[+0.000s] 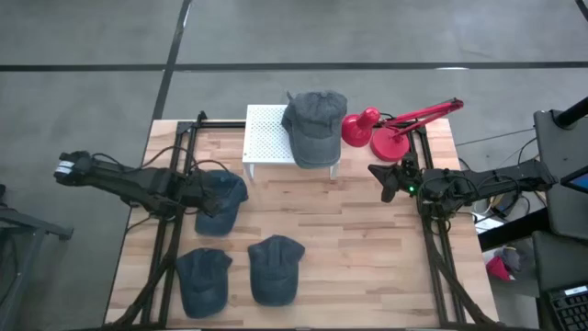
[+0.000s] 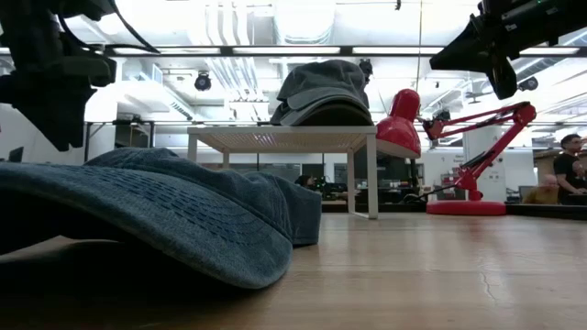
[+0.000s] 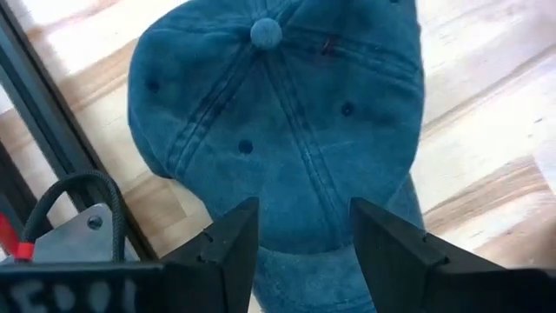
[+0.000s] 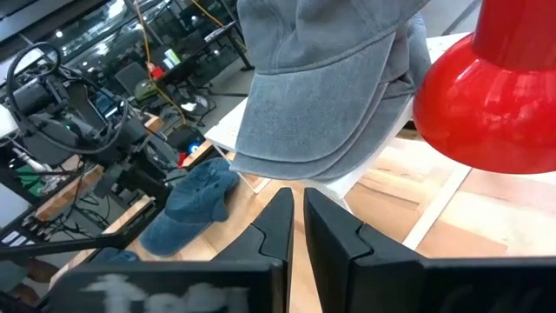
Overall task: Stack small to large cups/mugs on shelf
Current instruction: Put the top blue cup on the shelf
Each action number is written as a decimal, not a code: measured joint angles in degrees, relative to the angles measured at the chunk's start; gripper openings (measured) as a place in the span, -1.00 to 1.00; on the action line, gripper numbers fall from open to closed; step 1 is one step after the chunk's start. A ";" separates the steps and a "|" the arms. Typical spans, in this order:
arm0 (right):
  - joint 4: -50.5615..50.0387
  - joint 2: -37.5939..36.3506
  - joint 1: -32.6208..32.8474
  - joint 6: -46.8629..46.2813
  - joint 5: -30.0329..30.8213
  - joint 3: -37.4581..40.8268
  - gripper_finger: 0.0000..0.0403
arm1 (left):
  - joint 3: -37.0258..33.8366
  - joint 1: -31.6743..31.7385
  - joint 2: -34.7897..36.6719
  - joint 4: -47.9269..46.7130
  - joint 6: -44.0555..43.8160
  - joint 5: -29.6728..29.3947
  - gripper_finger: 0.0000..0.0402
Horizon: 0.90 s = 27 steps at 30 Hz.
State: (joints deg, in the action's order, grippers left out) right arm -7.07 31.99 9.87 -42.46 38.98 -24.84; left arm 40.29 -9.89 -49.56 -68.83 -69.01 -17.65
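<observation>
Grey caps (image 1: 315,124) sit stacked on the right half of the white perforated shelf (image 1: 266,138), their brims (image 4: 304,130) overhanging its near edge. Three blue denim caps lie crown-up on the table: one at the left (image 1: 223,202) and two near the front edge (image 1: 202,279), (image 1: 276,267). My left gripper (image 3: 304,252) is open above the left cap (image 3: 278,113), both fingers over the front of its crown, not touching it. My right gripper (image 1: 384,176) hovers shut off the shelf's right end, below the lamp; it is raised in the low view (image 2: 491,60).
A red desk lamp (image 1: 390,129) stands at the far right, its shade (image 4: 486,96) close beside the stacked caps. Black frame rails (image 1: 175,184) run along both table sides. The left half of the shelf (image 1: 262,129) is bare. People sit in the room beyond (image 2: 573,165).
</observation>
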 joint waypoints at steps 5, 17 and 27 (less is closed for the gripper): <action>-0.01 0.02 0.00 0.00 0.01 0.00 -0.86 | -0.13 0.00 -0.72 2.02 -0.33 -0.03 -0.10; 0.00 0.02 0.00 0.00 0.04 0.00 -0.86 | -0.15 0.02 -1.24 3.08 -4.20 -0.15 -0.10; -0.01 0.02 0.00 0.04 0.04 0.00 -0.86 | -0.17 0.02 -1.22 8.56 -5.19 -0.42 -0.10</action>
State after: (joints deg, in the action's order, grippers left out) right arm -7.08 32.01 9.87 -42.42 39.03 -24.84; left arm 40.12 -9.87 -50.78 -60.28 -74.21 -18.07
